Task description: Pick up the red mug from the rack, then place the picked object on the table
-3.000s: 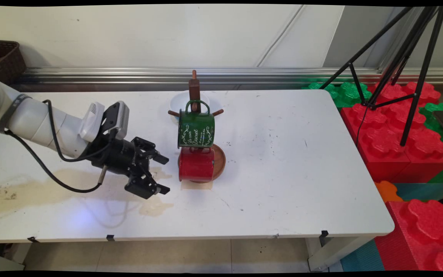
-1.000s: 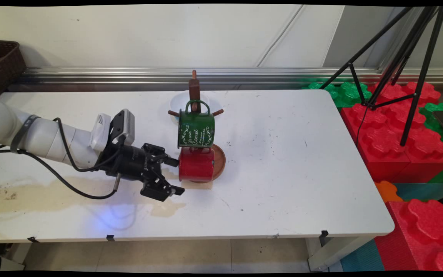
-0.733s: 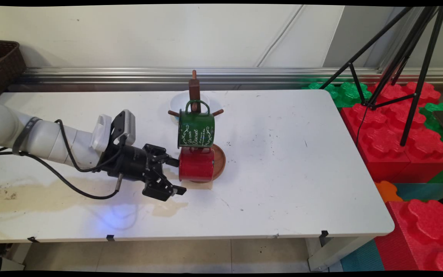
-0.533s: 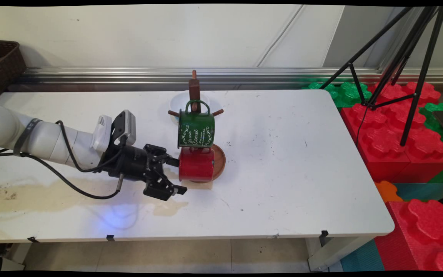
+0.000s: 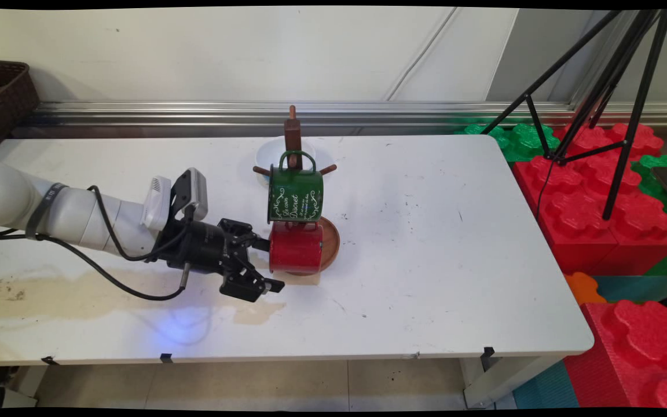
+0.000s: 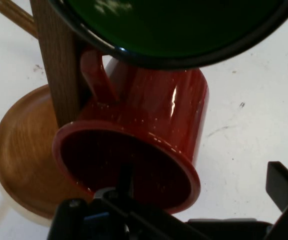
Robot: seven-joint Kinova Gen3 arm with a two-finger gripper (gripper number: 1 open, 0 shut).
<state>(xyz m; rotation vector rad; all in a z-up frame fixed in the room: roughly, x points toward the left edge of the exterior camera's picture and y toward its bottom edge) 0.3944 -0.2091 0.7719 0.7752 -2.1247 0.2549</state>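
On the white table (image 5: pixel 426 231), a wooden mug tree (image 5: pixel 293 136) is carrying a green mug (image 5: pixel 294 196) above a red mug (image 5: pixel 296 248) hanging sideways over its round base. I am holding my gripper (image 5: pixel 265 263) spread apart at the red mug's open rim, one finger (image 5: pixel 259 244) reaching inside, not yet clamping.

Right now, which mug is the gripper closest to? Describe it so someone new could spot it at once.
Find the wooden mug stand near the middle of the white table. Two mugs are on it; the one meant is the lower, the red mug, down by the stand's round base with its open mouth facing the gripper. The green mug above carries white lettering; the red one is plain.
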